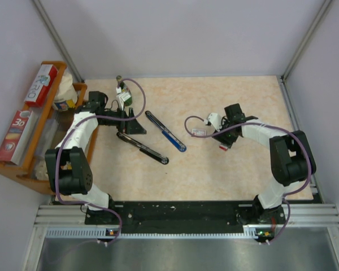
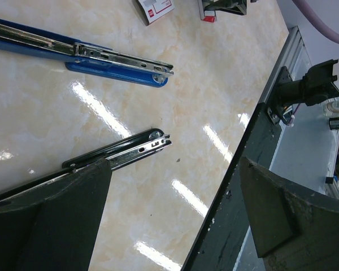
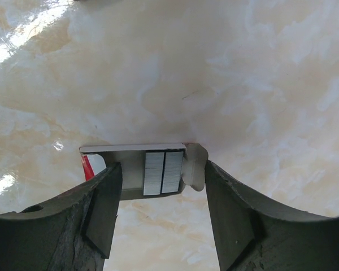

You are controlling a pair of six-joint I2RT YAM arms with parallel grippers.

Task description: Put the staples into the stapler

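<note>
R claw: roughly half open, astride staples tray, can't tell if pinching | L claw: spread wide, empty, over black stapler | Risk: loose strips slide out if tray tips; weak grip drops tray well apart from stapler.

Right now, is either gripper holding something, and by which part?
The left gripper holds nothing. The right gripper flanks the staples tray at its sides; a grip cannot be confirmed.
</note>
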